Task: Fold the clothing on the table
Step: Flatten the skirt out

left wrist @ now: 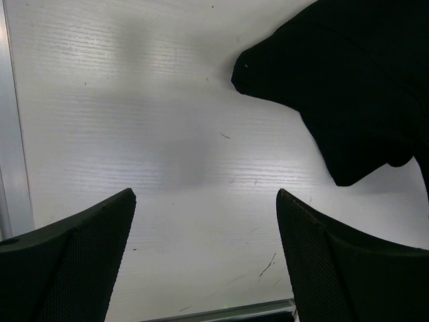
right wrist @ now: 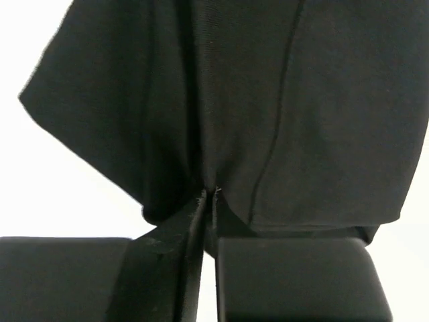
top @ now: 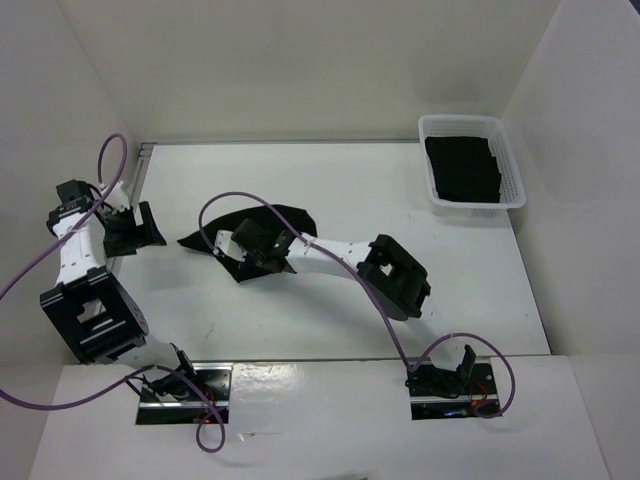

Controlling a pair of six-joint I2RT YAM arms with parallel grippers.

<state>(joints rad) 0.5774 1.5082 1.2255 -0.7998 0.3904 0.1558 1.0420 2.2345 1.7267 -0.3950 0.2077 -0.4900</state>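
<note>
- Black, matte clothing (top: pixel 296 217) lies bunched on the white desk (top: pixel 350 180), left of the middle, well apart from the basket in the far right corner.
- From the overhead view the garment is an uneven heap, with one pointed corner reaching toward the left arm and its near part hidden under the right arm's wrist.
- Right gripper (top: pixel 244 266) is over the near side of the heap; its arm stretches across the desk from the base at the near right.
- In the right wrist view the right gripper (right wrist: pixel 209 194) is clenched, its two fingers almost together with a ridge of the clothing (right wrist: pixel 268 100) pinched between them. The cloth fans out beyond the tips in soft folds, and one seam line runs through it.
- Left gripper (top: pixel 152 226) sits near the left edge of the desk, just beside the garment's pointed corner and not touching it.
- In the left wrist view the left gripper (left wrist: pixel 206 194) is released, its fingers spread wide with only bare desk (left wrist: pixel 134 100) between them. The clothing (left wrist: pixel 348 87) fills the upper right of that view, clear of both fingers.
- A grey rail (left wrist: pixel 13 134) runs along the desk edge to the left of that gripper.
- White lattice basket (top: pixel 470 120) holds dark folded fabric (top: pixel 460 165).
</note>
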